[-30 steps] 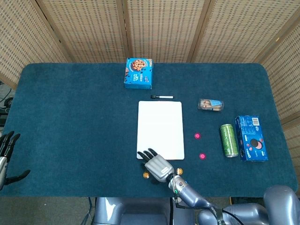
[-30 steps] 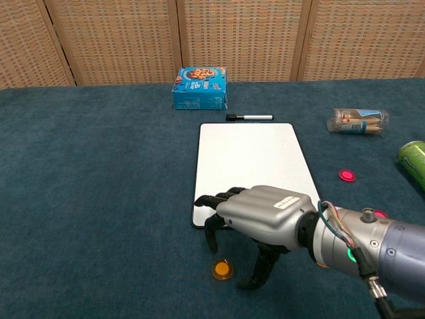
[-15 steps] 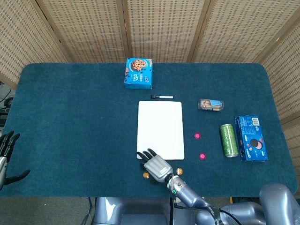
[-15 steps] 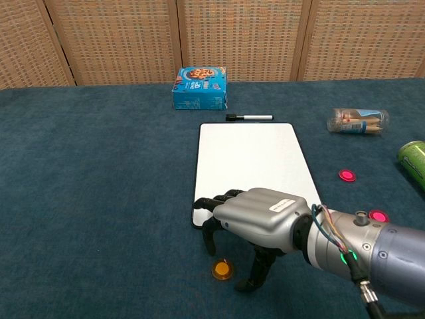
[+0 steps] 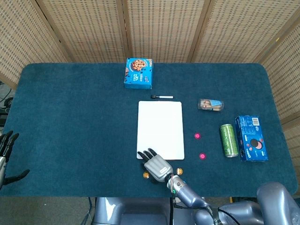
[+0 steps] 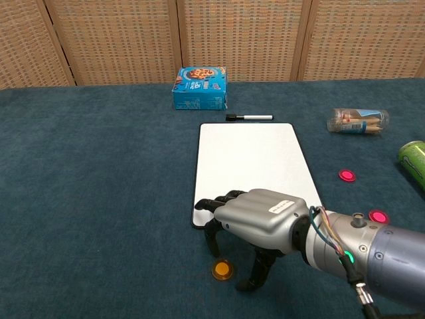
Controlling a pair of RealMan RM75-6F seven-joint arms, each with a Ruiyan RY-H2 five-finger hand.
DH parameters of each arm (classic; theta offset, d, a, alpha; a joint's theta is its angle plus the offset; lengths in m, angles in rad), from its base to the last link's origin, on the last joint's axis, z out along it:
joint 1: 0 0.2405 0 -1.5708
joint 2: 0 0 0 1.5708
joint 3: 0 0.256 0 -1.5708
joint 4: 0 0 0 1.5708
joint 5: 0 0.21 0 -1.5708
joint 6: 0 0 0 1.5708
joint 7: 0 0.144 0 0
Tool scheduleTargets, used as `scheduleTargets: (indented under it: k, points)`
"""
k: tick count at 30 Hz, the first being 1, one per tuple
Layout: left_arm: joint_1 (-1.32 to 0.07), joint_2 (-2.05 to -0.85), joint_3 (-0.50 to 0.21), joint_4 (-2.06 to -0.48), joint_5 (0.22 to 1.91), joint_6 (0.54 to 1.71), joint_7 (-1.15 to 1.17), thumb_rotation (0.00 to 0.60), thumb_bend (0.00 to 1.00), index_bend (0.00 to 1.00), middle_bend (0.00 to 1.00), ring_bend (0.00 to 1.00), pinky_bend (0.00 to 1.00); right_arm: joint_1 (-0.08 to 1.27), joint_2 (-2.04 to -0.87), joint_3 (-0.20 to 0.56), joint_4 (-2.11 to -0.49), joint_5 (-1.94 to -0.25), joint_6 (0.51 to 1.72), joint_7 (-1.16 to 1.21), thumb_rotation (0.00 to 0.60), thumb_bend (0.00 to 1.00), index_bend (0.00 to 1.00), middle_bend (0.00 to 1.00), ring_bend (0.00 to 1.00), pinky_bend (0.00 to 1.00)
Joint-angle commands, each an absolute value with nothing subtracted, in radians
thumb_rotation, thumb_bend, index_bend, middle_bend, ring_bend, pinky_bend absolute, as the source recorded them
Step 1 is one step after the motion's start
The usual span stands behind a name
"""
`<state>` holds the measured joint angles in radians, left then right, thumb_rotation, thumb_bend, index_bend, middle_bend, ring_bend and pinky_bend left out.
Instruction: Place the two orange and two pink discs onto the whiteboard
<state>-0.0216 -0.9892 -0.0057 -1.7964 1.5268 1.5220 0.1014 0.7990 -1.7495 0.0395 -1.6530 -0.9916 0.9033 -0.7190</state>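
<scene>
1. The right hand (image 6: 255,222) hovers palm-down over the near edge of the whiteboard (image 6: 251,159), its fingers curved downward and apart, holding nothing; the fingertips reach toward the cloth just behind an orange disc (image 6: 222,270).
2. That orange disc lies on the blue table (image 5: 70,122) just in front of the board's near-left corner, between the hand's thumb and its other fingers but not yet touched as far as the chest view shows.
3. A 2nd orange disc (image 5: 179,171) peeks out beside the wrist in the head view (mostly hidden from the chest camera).
4. The 2 pink discs (image 6: 346,175) (image 6: 378,216) sit to the right of the board, well apart from the hand; none of the 4 discs is on the board yet.
5. Judged by looks, each disc is small, thin, rigid and light, lying flat in soft pile, so it will likely be hard to lift. Pinching opposite rim edges between thumb and a fingertip seems the surest hold.
6. The left hand (image 5: 5,151) hovers at the far left table edge, fingers spread and holding nothing.
</scene>
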Motion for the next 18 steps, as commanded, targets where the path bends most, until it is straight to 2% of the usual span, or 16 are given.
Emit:
scheduleTargets:
  k: [1, 18]
  points:
    - [-0.022, -0.990, -0.006, -1.796, 1.528, 1.522, 0.102, 0.600, 0.00, 0.00, 0.00, 0.00, 0.00, 0.800, -1.752, 0.037, -1.652, -0.992, 0.905, -0.718, 0.600, 0.31, 0.41, 0.00, 0.00, 0.00]
    - [-0.022, -0.989, -0.006, -1.796, 1.527, 1.524, 0.100, 0.600, 0.00, 0.00, 0.00, 0.00, 0.00, 0.809, -1.770, 0.033, -1.639, -0.975, 0.916, -0.703, 0.600, 0.31, 0.47, 0.00, 0.00, 0.00]
